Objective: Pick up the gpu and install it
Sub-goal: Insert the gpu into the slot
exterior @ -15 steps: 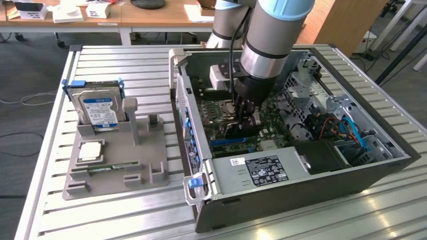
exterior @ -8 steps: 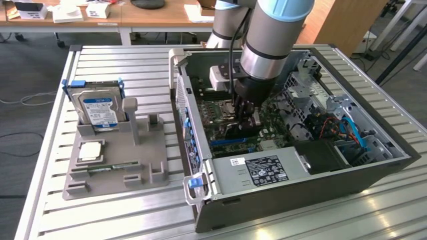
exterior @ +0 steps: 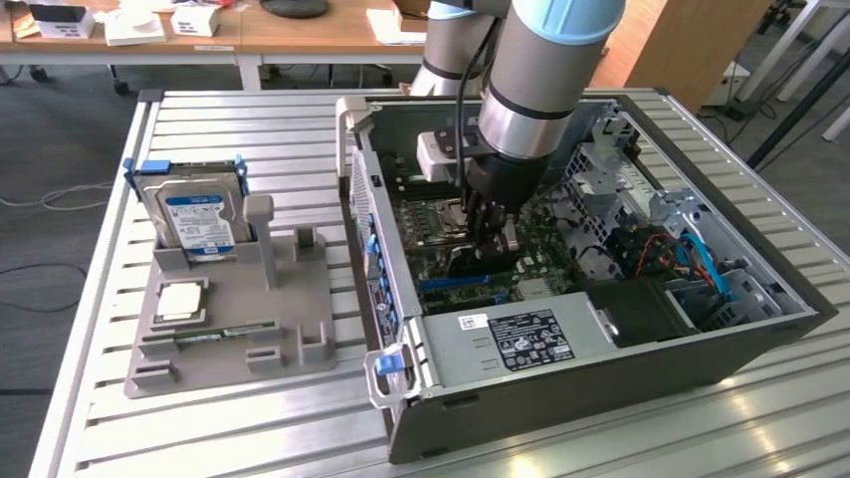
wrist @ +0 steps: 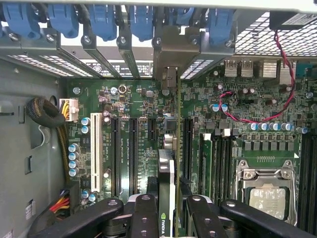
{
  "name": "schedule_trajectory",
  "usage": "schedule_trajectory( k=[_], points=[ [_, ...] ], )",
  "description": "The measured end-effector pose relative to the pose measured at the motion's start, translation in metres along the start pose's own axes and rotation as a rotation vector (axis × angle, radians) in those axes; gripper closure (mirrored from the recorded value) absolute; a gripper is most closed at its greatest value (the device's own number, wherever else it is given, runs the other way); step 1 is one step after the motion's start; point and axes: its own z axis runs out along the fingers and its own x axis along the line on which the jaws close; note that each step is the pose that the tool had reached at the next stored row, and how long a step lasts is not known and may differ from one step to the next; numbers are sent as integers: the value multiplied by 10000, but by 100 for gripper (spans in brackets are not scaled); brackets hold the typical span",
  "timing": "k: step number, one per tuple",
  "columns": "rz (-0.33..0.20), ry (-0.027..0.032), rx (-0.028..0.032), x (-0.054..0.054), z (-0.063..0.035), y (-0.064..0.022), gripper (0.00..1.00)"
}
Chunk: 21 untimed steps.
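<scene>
A: Gripping the gpu (wrist: 167, 178) on edge, is it?
B: Yes. The gripper (wrist: 171, 218) clamps its two faces and holds it upright inside the computer case (exterior: 531, 423), over the motherboard (wrist: 237, 99), probably so the connector edge faces a slot.
A: Long axis?
B: Parallel to the expansion slots (wrist: 115, 153), bracket end toward the rear slot covers (wrist: 99, 47).

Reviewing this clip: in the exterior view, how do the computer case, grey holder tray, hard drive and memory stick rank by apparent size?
Largest to smallest:
1. computer case
2. grey holder tray
3. hard drive
4. memory stick
The gaps are plain; nearness to the camera does not change the order.
</scene>
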Motion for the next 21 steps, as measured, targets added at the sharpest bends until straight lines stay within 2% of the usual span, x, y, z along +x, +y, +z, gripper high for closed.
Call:
schedule_trajectory(
  k=[21],
  points=[
    [1, 1, 0, 10, 34, 9, 73]
  ],
)
